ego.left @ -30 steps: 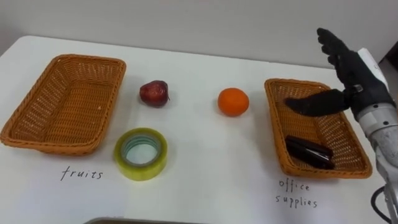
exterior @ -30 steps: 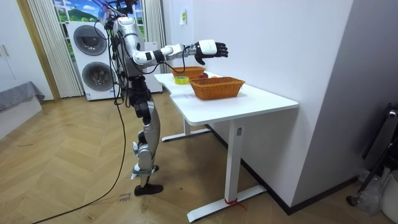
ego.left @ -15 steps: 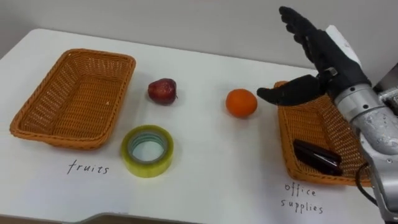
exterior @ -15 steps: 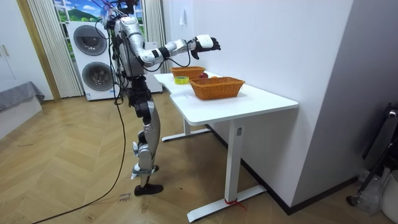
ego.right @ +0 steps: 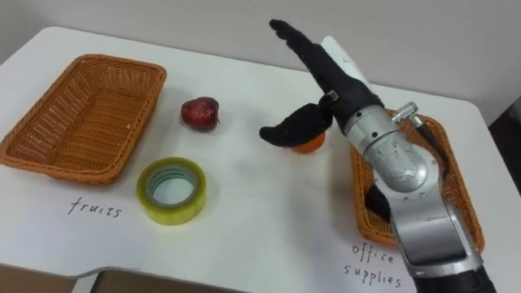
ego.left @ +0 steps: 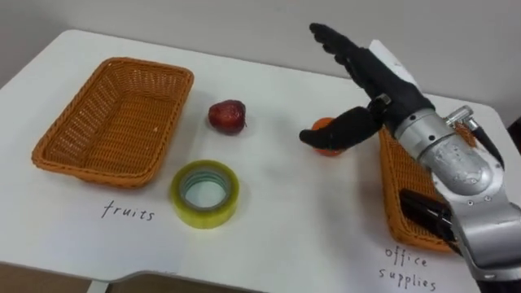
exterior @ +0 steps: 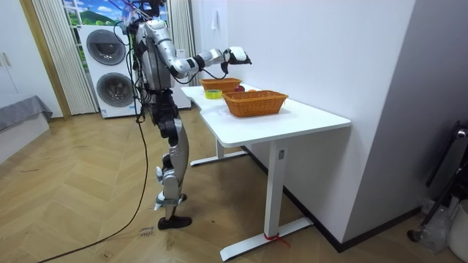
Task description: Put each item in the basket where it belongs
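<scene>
An orange (ego.left: 329,150) lies right of the table's middle, partly covered by the thumb of my right hand (ego.left: 389,94). That hand hovers open high above the table, fingers straight and pointing to the far left. A red apple (ego.left: 227,115) sits further left, and a yellow-green tape roll (ego.left: 204,193) lies flat in front of it. The empty wicker basket (ego.left: 114,122) labelled fruits stands at the left. The wicker basket (ego.left: 389,191) labelled office supplies stands at the right, under my forearm, with a dark flat object (ego.left: 423,215) inside.
The white table (ego.left: 285,220) ends close in front of the handwritten labels. A wall runs along its far edge. In the room view I stand at the table's end, right hand (exterior: 235,55) stretched over it, with washing machines (exterior: 110,69) behind me.
My right hand has swung left, from over the office supplies basket to high over the table near the orange, staying open. The camera turned a little, shifting the whole scene.
</scene>
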